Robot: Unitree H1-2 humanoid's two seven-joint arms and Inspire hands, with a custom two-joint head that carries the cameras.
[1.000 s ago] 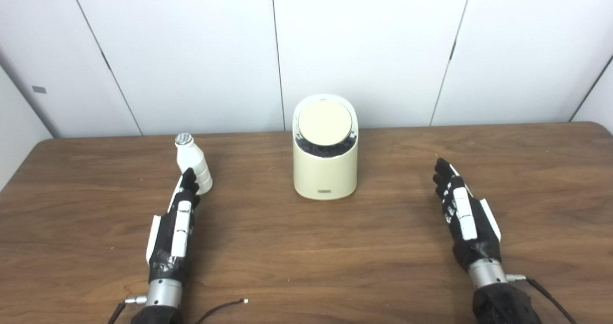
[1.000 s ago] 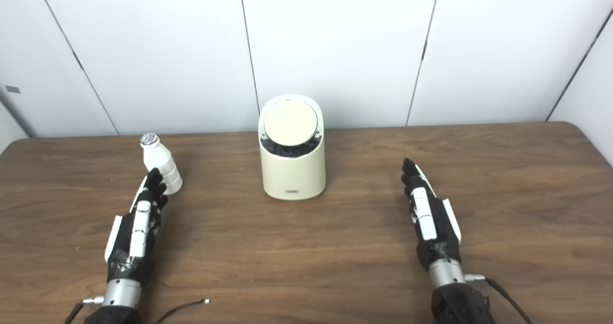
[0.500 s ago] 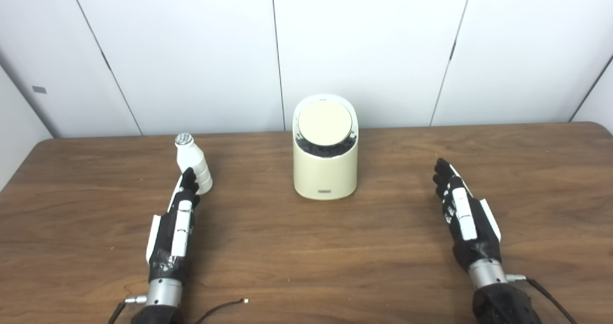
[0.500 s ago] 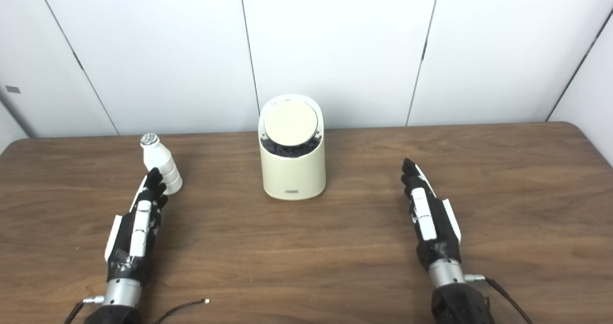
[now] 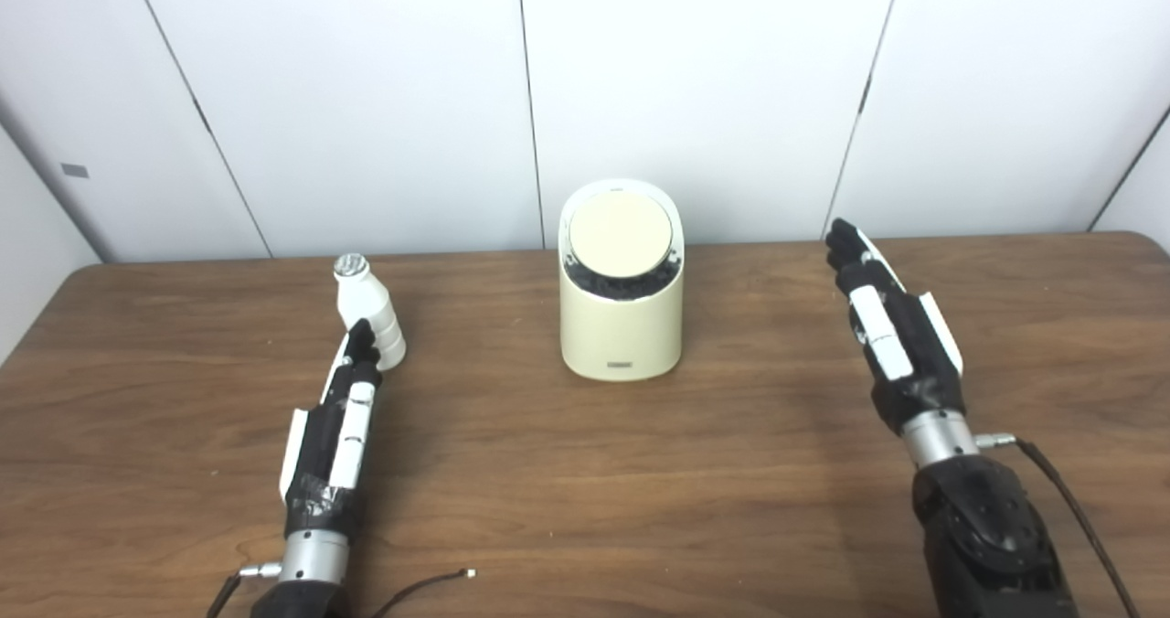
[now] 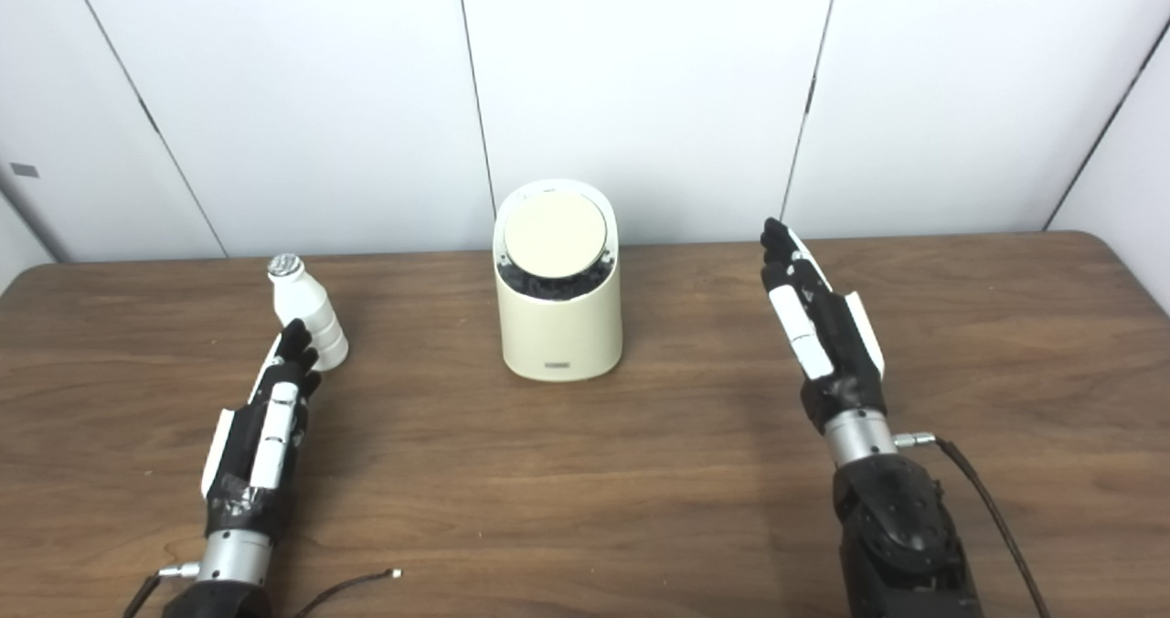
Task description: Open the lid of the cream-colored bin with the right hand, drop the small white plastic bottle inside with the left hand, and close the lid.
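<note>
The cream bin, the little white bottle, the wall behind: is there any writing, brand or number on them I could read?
Nothing can be read here.
Cream-colored bin: a small dark label low on its front, too small and blurred to read.
Small white plastic bottle: no print visible.
Wall: a small grey tag at the far left, no text legible.

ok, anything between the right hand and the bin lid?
Nothing visible. The right hand is open, off to the bin's right, with only bare table between. The lid is shut and uncovered.
</note>
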